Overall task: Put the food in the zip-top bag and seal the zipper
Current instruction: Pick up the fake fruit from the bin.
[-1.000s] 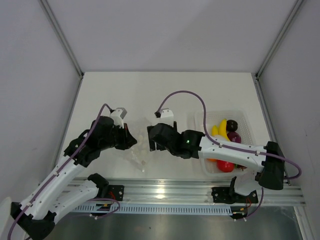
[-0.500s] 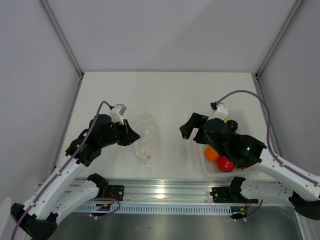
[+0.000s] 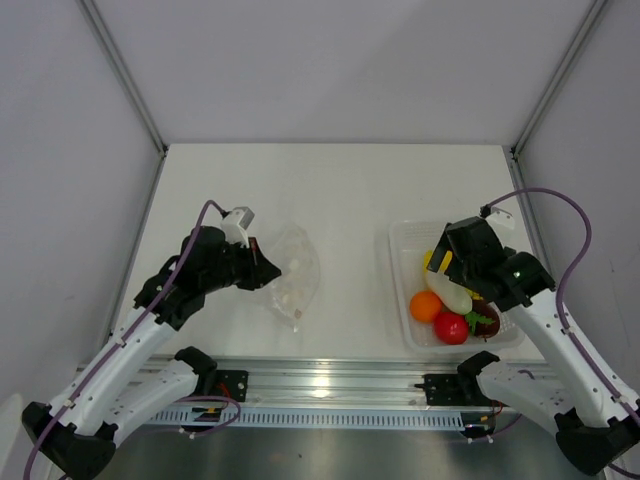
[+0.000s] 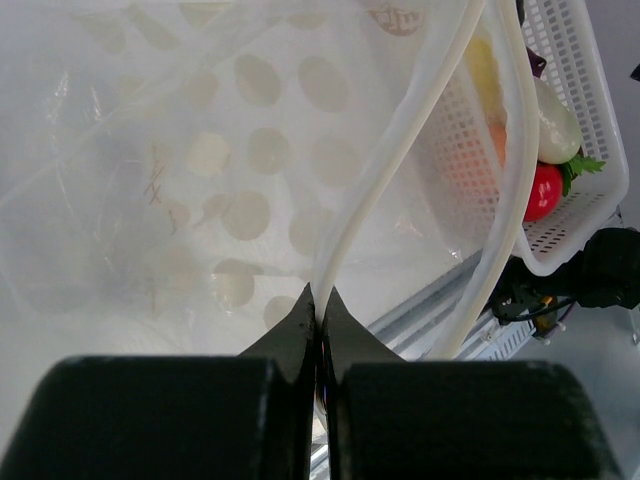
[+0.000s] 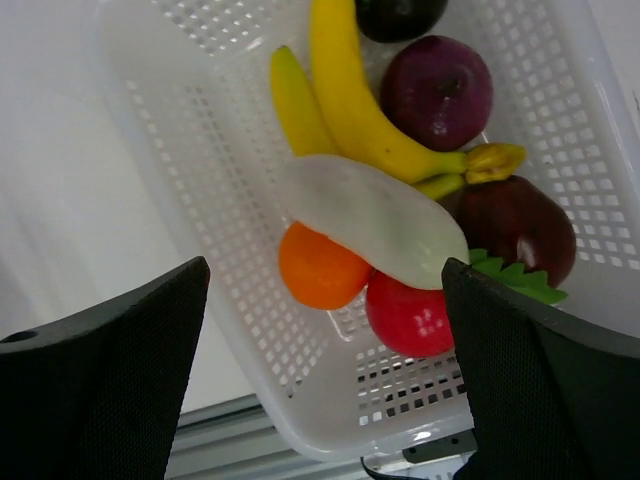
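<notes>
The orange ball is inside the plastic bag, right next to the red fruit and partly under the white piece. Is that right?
Not quite. The orange ball is in the white basket, not in the bag. The right wrist view shows it there, right next to the red fruit and partly under the white piece.
</notes>
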Available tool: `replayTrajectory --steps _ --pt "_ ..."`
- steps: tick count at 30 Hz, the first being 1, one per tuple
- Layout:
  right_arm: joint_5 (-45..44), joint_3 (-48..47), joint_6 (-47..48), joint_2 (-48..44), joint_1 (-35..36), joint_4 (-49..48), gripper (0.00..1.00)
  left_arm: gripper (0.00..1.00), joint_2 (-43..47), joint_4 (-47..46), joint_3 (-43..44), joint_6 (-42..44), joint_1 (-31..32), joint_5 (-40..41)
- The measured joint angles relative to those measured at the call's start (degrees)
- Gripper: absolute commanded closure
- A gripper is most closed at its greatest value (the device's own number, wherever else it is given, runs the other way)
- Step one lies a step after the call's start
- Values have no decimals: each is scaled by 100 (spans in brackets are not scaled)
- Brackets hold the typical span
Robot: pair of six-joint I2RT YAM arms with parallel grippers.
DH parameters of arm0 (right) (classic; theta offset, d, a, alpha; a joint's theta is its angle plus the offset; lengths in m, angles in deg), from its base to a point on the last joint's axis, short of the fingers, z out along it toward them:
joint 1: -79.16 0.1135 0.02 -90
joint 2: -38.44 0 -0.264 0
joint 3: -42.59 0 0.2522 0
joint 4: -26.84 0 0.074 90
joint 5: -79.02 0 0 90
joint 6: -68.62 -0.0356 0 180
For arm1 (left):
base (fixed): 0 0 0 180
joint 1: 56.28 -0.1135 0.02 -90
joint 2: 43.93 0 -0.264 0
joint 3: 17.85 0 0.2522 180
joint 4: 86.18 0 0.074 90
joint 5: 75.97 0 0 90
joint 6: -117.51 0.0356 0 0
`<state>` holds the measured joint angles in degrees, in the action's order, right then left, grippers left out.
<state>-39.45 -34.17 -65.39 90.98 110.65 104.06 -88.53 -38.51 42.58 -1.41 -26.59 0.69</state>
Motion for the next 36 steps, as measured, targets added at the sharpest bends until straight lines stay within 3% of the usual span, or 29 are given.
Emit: replayTrajectory --steps 4,10,19,26,36 --pt "326 118 608 238 -457 26 3 99 -15 0 0 2 0 -52" --pt "688 201 1241 761 -566 -22 13 99 -15 -22 0 2 0 -105" --pt "1080 442 1137 673 -564 -118 26 100 -7 -79 -42 2 0 -199" --pt "1456 625 413 278 0 -210 23 99 -2 -103 -74 0 -9 -205" --pt "1154 1215 -804 929 494 -321 11 99 4 -197 -195 -7 -11 -341"
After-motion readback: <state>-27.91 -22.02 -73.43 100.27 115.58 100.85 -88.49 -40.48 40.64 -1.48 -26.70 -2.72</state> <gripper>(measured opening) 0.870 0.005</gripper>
